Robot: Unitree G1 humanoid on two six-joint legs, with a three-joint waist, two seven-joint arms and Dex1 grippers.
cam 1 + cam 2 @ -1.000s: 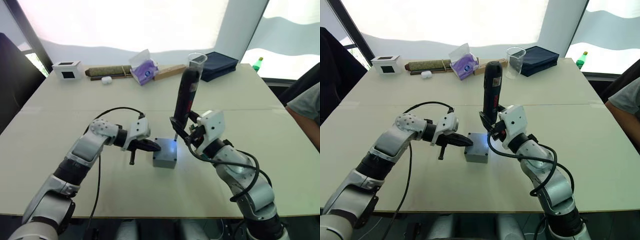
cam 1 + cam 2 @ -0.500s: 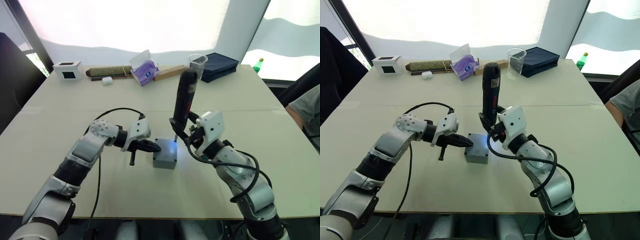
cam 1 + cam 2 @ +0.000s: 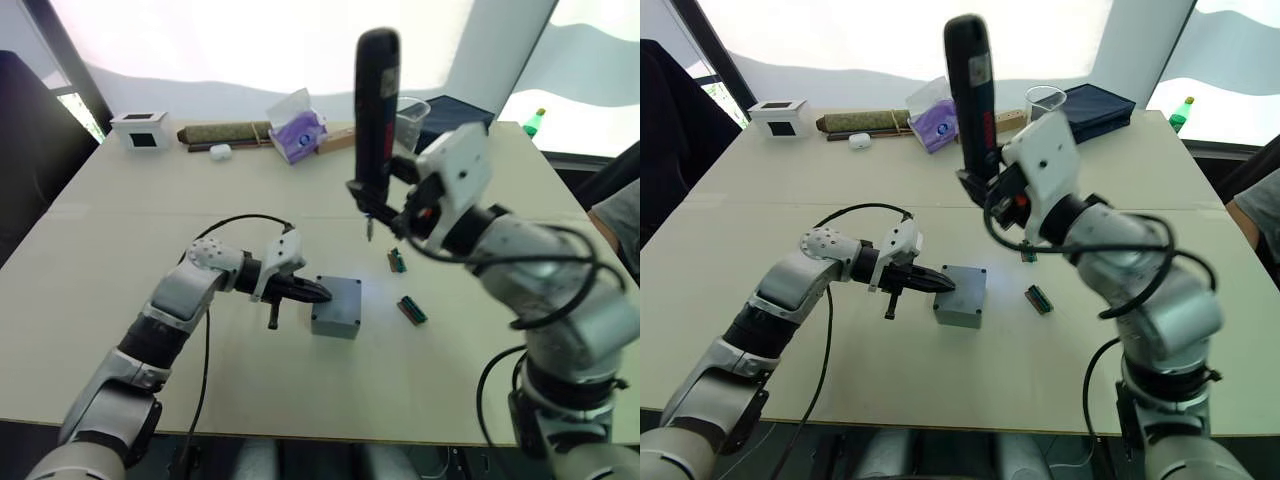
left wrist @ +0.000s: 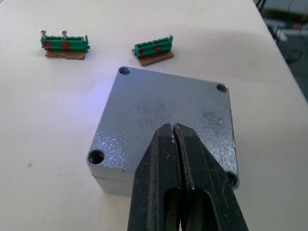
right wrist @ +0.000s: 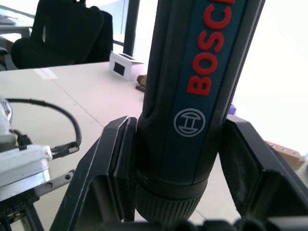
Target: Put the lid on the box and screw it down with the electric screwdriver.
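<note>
1. Left wrist view gives detail the eye views lack: lid (image 4: pixel 163 115) sits on the box (image 4: pixel 103 180), seam visible along the near edge, w/ recessed screw holes at the corners. Two green terminal strips (image 4: pixel 153 47) lie on the table (image 4: pixel 43 144) just beyond it, one w/ screws standing up.
2. Eye views: box w/ lid rests mid-table; left tool (image 3: pixel 312 291) has its fingers pressed together, tips over the lid's left edge.
3. Right tool (image 3: pixel 385 205) pinches the electric screwdriver (image 3: pixel 374 100) near its lower end, upright, raised well above the table, bit (image 3: pixel 367 231) pointing down, well apart from the box.
4. Lid & box: grey cast metal, speckled finish, rounded corners.
5. Right wrist view: red "BOSC…" lettering and a round logo on the screwdriver barrel, clamped between both fingers (image 5: pixel 118 159).
</note>
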